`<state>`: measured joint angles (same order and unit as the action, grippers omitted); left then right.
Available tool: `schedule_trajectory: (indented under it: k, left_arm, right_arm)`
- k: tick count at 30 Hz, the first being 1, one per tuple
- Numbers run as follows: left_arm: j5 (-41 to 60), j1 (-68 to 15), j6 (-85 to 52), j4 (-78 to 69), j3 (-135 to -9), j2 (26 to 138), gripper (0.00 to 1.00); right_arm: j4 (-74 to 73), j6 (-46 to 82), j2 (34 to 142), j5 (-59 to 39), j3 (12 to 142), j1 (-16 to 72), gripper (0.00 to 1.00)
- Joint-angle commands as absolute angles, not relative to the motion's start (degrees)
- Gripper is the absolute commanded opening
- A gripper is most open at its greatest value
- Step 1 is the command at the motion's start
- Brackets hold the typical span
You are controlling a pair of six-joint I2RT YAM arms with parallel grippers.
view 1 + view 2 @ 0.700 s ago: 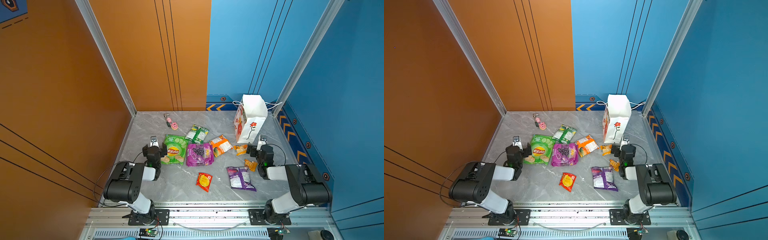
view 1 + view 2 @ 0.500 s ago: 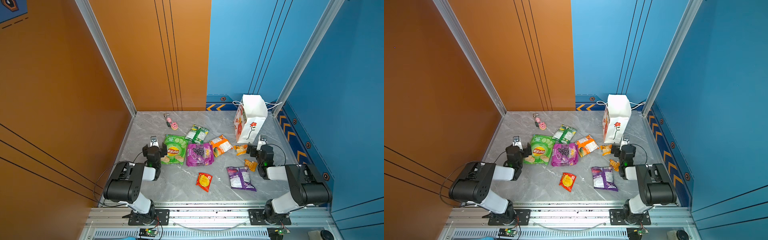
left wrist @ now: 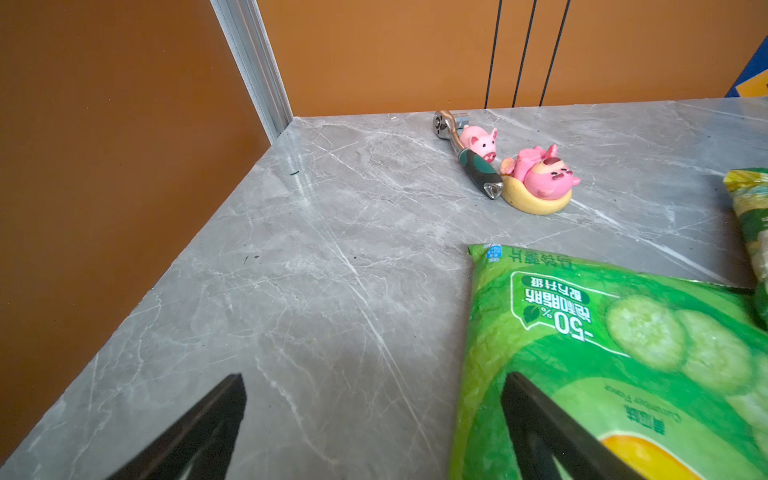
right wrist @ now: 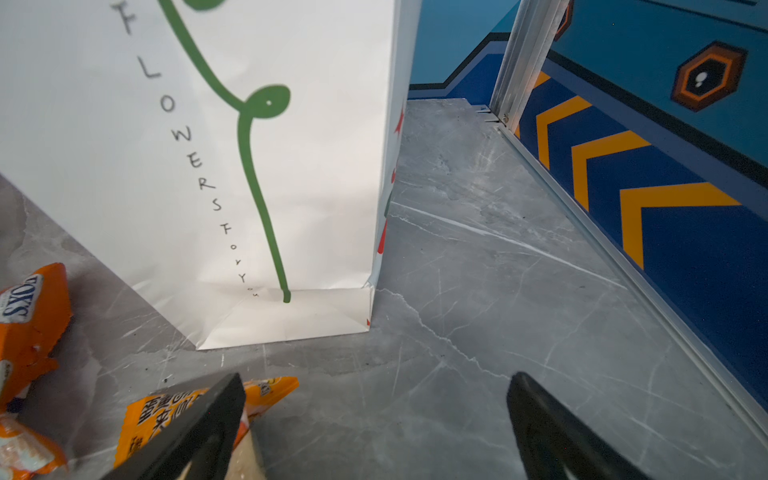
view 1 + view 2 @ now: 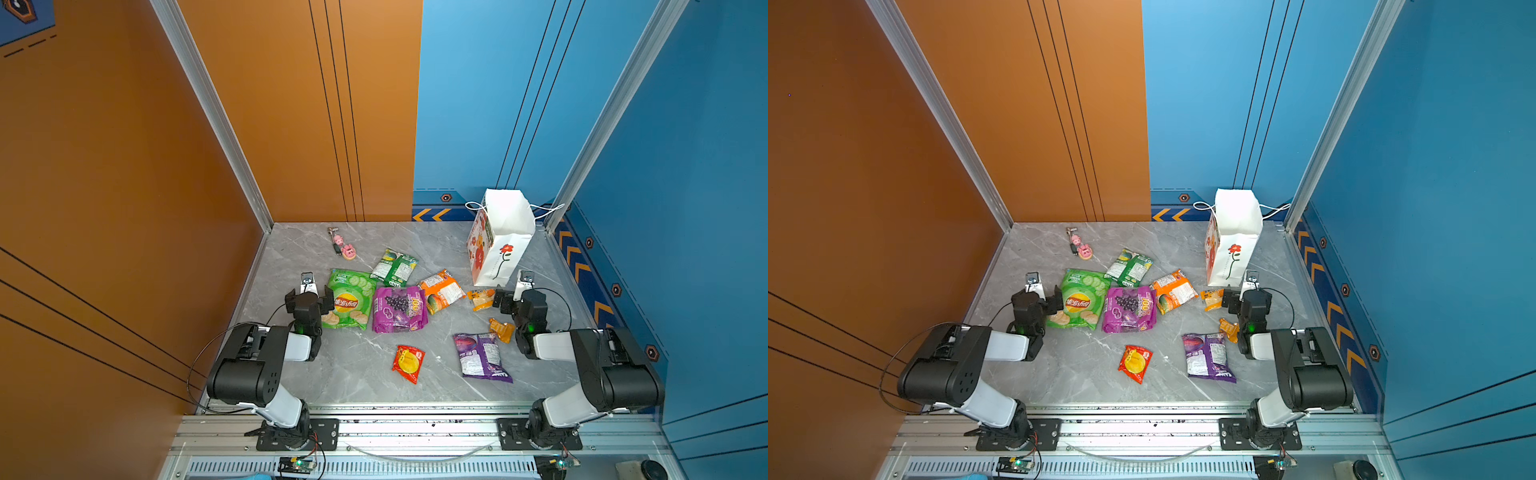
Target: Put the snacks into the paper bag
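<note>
- Snacks (image 5: pixel 399 309) lie flat across the worktop (image 5: pixel 361 374); the paper bag (image 5: pixel 500 237) stands upright at far right.
- Just left of the right end effector (image 4: pixel 376 376), spread and empty, lies a small orange sachet (image 4: pixel 166 409), partly under one finger (image 4: pixel 187 432).
- Just right of the left end effector (image 3: pixel 374 376), also spread and empty, lies the green chip bag (image 5: pixel 348 299), long axis near-to-far.
- Right arm is judged nearer the bag.

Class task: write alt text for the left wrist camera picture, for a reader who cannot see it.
A green cucumber chip bag lies on a grey marble table, the open left claw straddling its edge. Two pink pig charms and a ratchet wrench lie near the orange wall.
</note>
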<state>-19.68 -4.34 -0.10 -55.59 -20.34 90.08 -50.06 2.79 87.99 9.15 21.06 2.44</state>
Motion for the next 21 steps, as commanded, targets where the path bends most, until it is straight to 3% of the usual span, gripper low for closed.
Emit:
schedule_trajectory:
  k: [1,16,21]
  left_arm:
    - [-20.3,-4.2,-0.7,-55.2,-20.8,89.7,0.98]
    - [-20.4,-4.3,-0.6,-55.3,-20.7,89.7,0.98]
    - [-26.1,-10.0,4.4,-50.5,-20.8,83.2,0.98]
  right_arm:
    - [-49.3,3.0,87.8,9.1,22.0,2.1,1.00]
    - [-49.5,3.0,87.7,9.2,21.9,2.2,1.00]
    - [-53.5,0.5,86.2,7.6,19.0,3.7,1.00]
